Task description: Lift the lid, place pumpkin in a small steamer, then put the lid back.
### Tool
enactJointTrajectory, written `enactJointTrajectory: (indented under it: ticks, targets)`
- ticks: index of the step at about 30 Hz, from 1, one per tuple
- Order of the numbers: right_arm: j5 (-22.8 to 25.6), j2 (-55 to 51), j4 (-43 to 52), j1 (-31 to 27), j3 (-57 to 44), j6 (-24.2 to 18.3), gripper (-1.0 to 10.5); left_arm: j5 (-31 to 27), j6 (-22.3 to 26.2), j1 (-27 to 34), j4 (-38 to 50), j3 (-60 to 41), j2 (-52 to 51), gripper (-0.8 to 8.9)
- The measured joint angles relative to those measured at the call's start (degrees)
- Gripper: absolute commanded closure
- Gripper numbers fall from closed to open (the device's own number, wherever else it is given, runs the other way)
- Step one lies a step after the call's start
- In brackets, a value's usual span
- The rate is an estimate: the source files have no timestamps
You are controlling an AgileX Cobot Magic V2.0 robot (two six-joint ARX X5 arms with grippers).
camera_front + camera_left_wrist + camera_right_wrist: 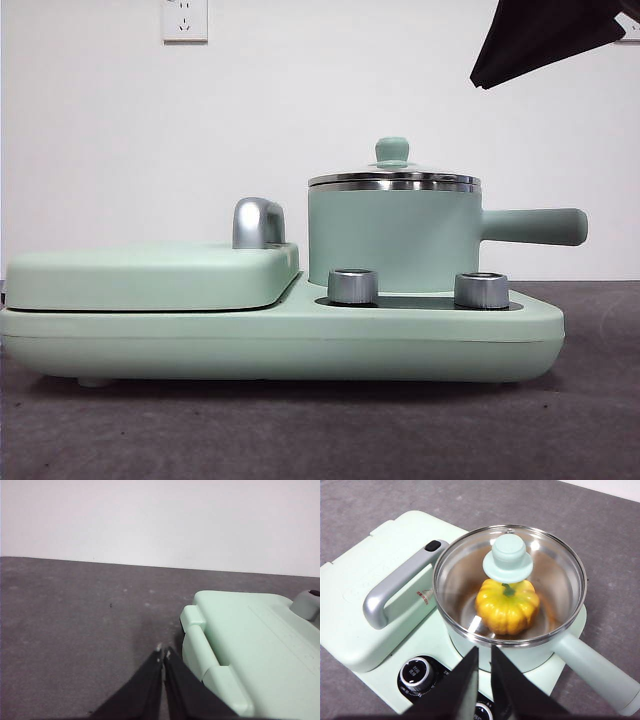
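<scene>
I see the yellow-orange ribbed pumpkin [507, 607] inside the mint-green steamer pot [393, 238], round glass lid [509, 582] back on (nothing left); both grippers' jaws together, empty.

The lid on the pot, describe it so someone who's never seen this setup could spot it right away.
Start at the wide mint-green cooker base on the grey table. On its right half stands the small steamer, a pot with a long side handle. The lid caps it: round clear glass, steel-rimmed, with a small mint knob, the pumpkin visible beneath, unlike the flat opaque griddle cover with its chrome handle.
</scene>
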Motion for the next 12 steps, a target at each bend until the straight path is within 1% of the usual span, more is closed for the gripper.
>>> enactJointTrajectory:
  ticks: [12]
  targets:
    - [0.00, -0.02, 0.44, 0.00, 0.02, 0.00, 9.1, 0.02, 0.00, 0.00, 0.31, 0.00, 0.00, 8.07]
